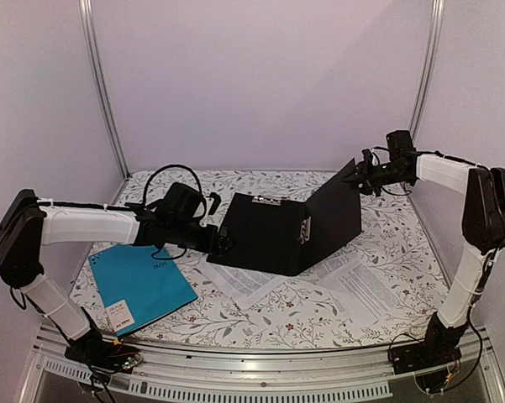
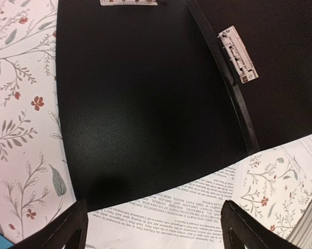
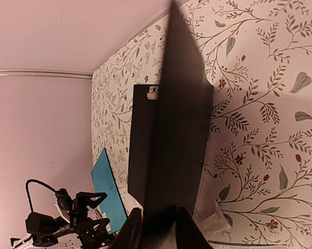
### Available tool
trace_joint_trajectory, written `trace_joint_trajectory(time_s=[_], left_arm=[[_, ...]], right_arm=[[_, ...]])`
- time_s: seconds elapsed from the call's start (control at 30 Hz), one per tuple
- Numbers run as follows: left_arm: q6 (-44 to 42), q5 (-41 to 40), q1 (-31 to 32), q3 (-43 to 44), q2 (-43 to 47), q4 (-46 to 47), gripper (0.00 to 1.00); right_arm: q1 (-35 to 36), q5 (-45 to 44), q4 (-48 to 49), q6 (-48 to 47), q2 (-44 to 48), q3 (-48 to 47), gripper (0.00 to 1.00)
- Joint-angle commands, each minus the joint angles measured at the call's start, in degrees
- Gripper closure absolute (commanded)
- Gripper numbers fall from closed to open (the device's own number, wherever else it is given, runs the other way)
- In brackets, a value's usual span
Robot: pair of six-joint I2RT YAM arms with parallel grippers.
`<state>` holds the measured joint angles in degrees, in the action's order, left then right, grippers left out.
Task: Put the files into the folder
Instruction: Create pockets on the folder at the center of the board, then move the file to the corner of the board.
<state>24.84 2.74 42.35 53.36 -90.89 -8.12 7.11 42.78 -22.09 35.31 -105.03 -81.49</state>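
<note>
The black folder (image 1: 260,231) is lying open in the middle of the counter (image 1: 403,227). Its left half is resting flat, and its right cover (image 1: 336,210) is standing up, tilted toward the right. The right claw (image 1: 359,175) is staying at the top corner of this cover. In the right wrist view the cover is passing between the two fingers (image 3: 131,231), one finger on each side, but I cannot tell if they are pressing it or only standing around it. The left claw (image 2: 154,205) is hanging over the left part of the folder, just above its edge, with the fingers spread wide and holding nothing. The silver clip (image 2: 239,54) is showing on the inside of the folder, near the fold. The files (image 1: 365,285) are not in the folder: the printed sheets are lying on the counter on the near side of it. One sheet (image 1: 248,284) is sticking out from under the folder's near edge, and the others are lying more to the right. A blue folder (image 1: 139,285) is lying flat at the near left of the counter, apart from the black one and below the left arm.
</note>
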Motion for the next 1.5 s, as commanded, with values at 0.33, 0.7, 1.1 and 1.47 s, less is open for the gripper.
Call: trace_joint_trajectory(time_s=[0.33, 0.7, 1.1, 1.47], left_arm=[[1.8, -8.7, -3.8, 0.8, 2.0, -10.4, 0.06], [2.2, -6.4, -4.5, 1.7, 0.9, -9.1, 0.02], [3.7, -10.2, -5.0, 2.9, 0.4, -8.9, 0.02], [4.6, -9.3, -5.2, 1.9, 2.7, -9.0, 0.02]], right_arm=[[0.4, -16.6, -22.6, -20.5, 1.9, -7.5, 0.11], [2.8, -31.6, -25.3, -22.3, 21.6, 12.2, 0.01], [31.0, -47.3, -28.6, -16.1, 34.2, 23.2, 0.15], [45.2, -52.3, -32.1, -13.6, 15.0, 22.5, 0.25]])
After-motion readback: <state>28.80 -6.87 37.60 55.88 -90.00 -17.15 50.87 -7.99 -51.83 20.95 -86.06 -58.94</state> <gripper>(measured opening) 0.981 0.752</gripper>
